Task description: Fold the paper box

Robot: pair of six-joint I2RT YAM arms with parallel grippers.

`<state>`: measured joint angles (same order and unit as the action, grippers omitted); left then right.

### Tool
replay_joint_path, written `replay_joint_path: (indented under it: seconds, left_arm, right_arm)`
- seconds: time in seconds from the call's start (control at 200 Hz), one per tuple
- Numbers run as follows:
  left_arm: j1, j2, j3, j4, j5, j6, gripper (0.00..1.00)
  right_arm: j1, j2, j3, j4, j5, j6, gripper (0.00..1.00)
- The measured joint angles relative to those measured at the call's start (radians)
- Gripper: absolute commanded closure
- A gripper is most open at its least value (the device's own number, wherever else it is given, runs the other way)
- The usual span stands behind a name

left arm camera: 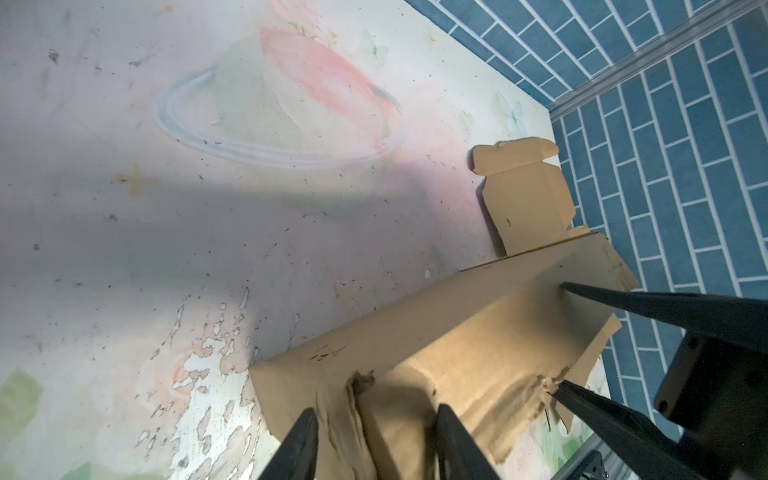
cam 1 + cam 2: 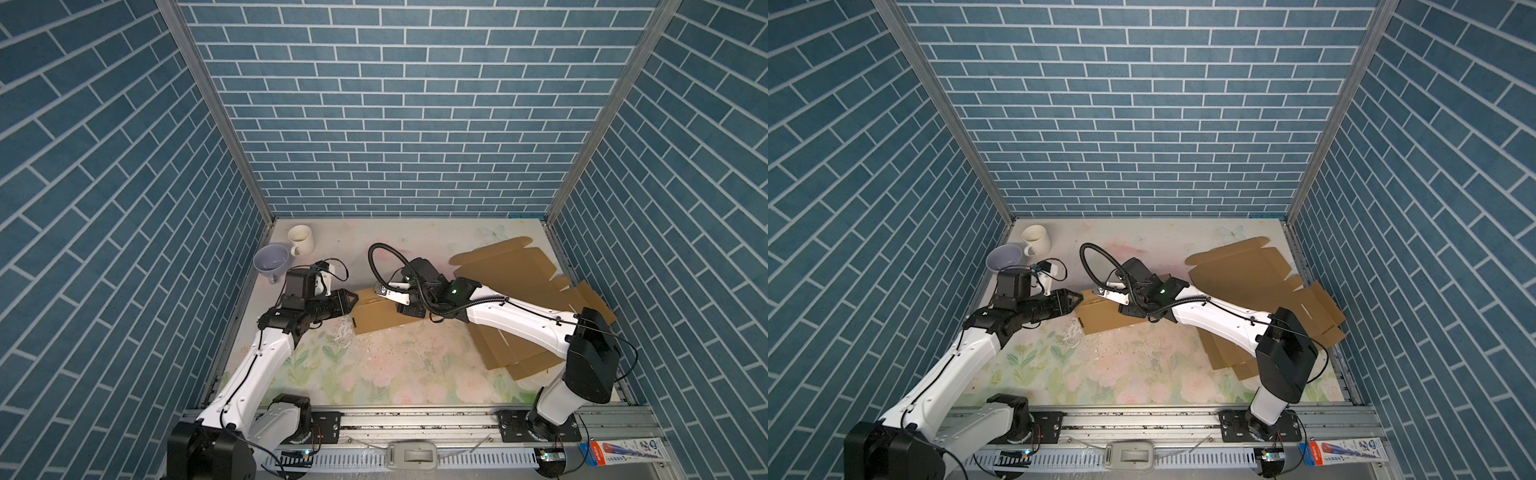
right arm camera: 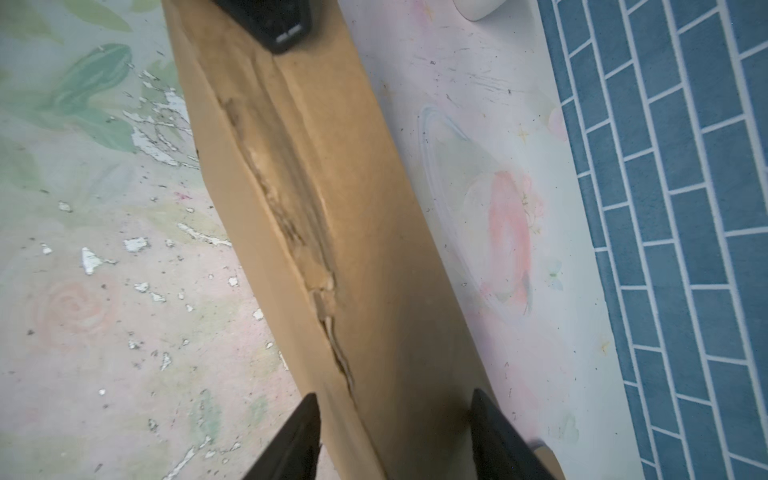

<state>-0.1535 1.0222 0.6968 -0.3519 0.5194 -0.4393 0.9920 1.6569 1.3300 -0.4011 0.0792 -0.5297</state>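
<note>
The left end effector (image 2: 354, 298) is released. In its wrist view the two fingers stand apart with one upright, ragged cardboard edge loose in the gap, and as far as can be seen it touches neither finger. The right end effector (image 3: 395, 395) has its fingers spread apart over the paper box (image 2: 374, 316); I cannot tell whether they press on it, flank it or stay clear of it. The box is brown, partly closed and torn along a crumpled seam on its upper face. It sits on the tabletop (image 2: 395, 365) under the right end effector, with one short end at the left one. Its long axis runs straight from one set of fingertips to the other, so each arm looks down the length of the box at its partner. The next fold probably depends on that alignment: any squeeze or tuck has to act across the seam rather than along it, with the opposite end braced. Behind the right end effector, under and past its arm, lie flat cardboard blanks (image 2: 511, 270), unfolded. Behind the left end effector, beyond its wrist and well apart from the box, stand a white mug (image 2: 300, 239) and, just beside it, a lavender cup (image 2: 270, 257); both look empty.
</note>
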Motion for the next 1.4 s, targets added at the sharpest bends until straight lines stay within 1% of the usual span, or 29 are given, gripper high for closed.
replay_joint_path:
  seconds: [0.115, 0.19, 0.25, 0.37, 0.45, 0.51, 0.67, 0.74, 0.81, 0.95, 1.01, 1.085, 1.115, 1.165, 1.335, 1.4]
  left_arm:
    - [0.001, 0.005, -0.005, 0.032, 0.001, 0.0, 0.56]
    - [0.003, 0.009, -0.005, 0.041, 0.001, 0.002, 0.56]
    - [0.003, 0.011, -0.005, 0.046, 0.0, 0.003, 0.56]
    - [0.005, 0.018, -0.005, 0.059, -0.002, 0.004, 0.56]
    - [0.005, 0.021, -0.005, 0.066, -0.002, 0.005, 0.56]
    - [0.005, 0.024, -0.003, 0.069, -0.002, 0.008, 0.56]
    - [0.005, 0.039, 0.011, 0.067, -0.008, 0.025, 0.56]
    - [0.005, 0.039, 0.011, 0.066, -0.009, 0.031, 0.56]
    - [0.005, 0.039, 0.011, 0.066, -0.01, 0.036, 0.56]
    - [0.005, 0.04, 0.011, 0.065, -0.013, 0.052, 0.57]
    - [0.005, 0.04, 0.011, 0.066, -0.013, 0.058, 0.57]
    - [0.005, 0.039, 0.01, 0.065, -0.011, 0.063, 0.58]
    - [0.005, 0.039, 0.01, 0.066, -0.01, 0.063, 0.58]
    - [0.005, 0.039, 0.008, 0.068, -0.007, 0.062, 0.58]
    - [0.005, 0.045, 0.008, 0.077, -0.003, 0.053, 0.58]
    - [0.005, 0.045, 0.008, 0.079, -0.002, 0.047, 0.58]
  right_arm:
    - [-0.031, -0.021, 0.021, -0.043, -0.061, 0.098, 0.34]
    - [-0.087, -0.076, 0.021, -0.056, -0.103, 0.188, 0.34]
    - [-0.158, -0.132, 0.021, -0.057, -0.143, 0.271, 0.33]
    - [-0.332, -0.22, 0.03, -0.076, -0.18, 0.459, 0.39]
    - [-0.431, -0.207, 0.067, -0.137, -0.22, 0.582, 0.42]
    - [-0.474, -0.184, 0.076, -0.169, -0.269, 0.656, 0.41]
    - [-0.499, -0.13, 0.074, -0.227, -0.396, 0.795, 0.43]
    - [-0.499, -0.121, 0.074, -0.229, -0.439, 0.83, 0.44]
    - [-0.499, -0.112, 0.073, -0.229, -0.468, 0.853, 0.49]
    - [-0.505, -0.082, 0.041, -0.228, -0.487, 0.87, 0.65]
    - [-0.513, -0.059, 0.01, -0.238, -0.488, 0.872, 0.68]
    - [-0.52, -0.047, -0.004, -0.223, -0.525, 0.878, 0.68]
    - [-0.521, -0.047, -0.006, -0.222, -0.526, 0.879, 0.68]
    - [-0.521, -0.047, -0.007, -0.218, -0.529, 0.879, 0.64]
    - [-0.539, -0.047, -0.009, -0.221, -0.573, 0.895, 0.45]
    - [-0.552, -0.047, -0.012, -0.216, -0.612, 0.907, 0.43]
